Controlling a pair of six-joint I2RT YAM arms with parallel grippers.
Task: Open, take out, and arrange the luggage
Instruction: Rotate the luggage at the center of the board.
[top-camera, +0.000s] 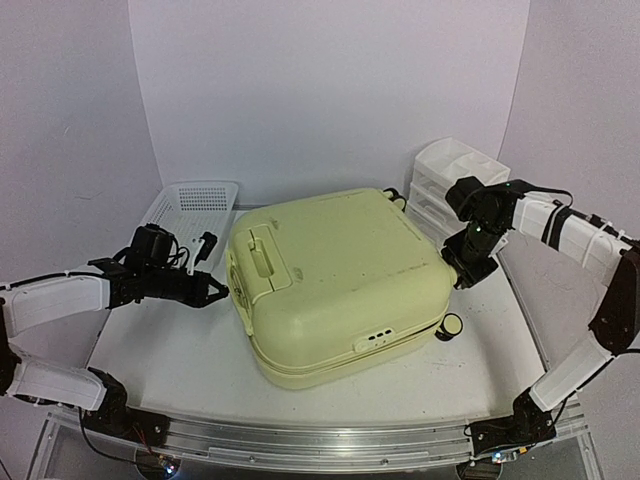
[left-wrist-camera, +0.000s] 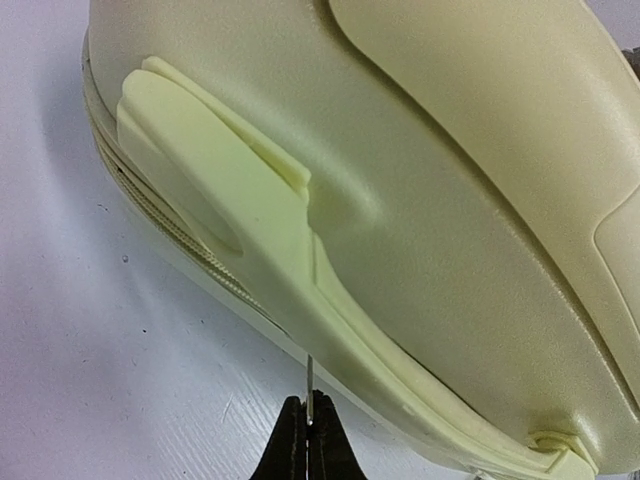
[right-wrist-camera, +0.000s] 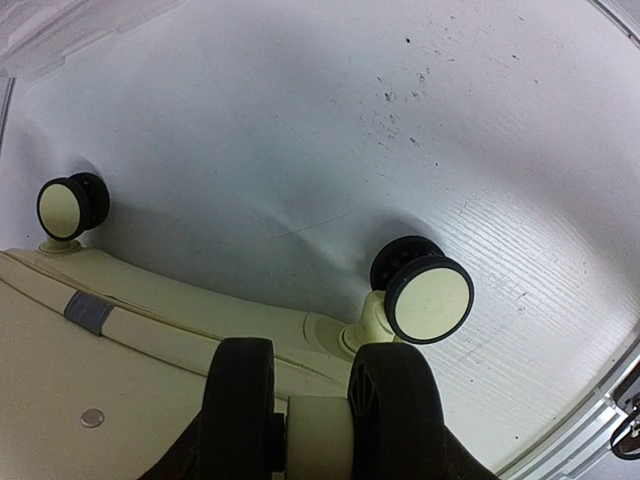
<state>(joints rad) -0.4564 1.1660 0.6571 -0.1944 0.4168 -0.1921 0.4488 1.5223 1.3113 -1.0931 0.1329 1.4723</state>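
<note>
The luggage (top-camera: 335, 280), a pale yellow-green hard-shell suitcase, lies flat and closed in the middle of the table. My left gripper (top-camera: 218, 292) is at its left side, by the moulded handle (left-wrist-camera: 230, 200). In the left wrist view the gripper (left-wrist-camera: 310, 418) is shut on a thin metal zipper pull (left-wrist-camera: 309, 385) at the seam. My right gripper (top-camera: 468, 270) is at the luggage's right side. In the right wrist view the gripper (right-wrist-camera: 320, 440) holds a black-and-cream double wheel (right-wrist-camera: 318, 430); its fingertips are mostly hidden behind the tyres. Two other wheels (right-wrist-camera: 425, 292) (right-wrist-camera: 65, 207) show beyond.
A white mesh basket (top-camera: 190, 205) stands at the back left. A white drawer organizer (top-camera: 450, 170) stands at the back right, close behind my right arm. One wheel (top-camera: 450, 326) sticks out at the luggage's right front.
</note>
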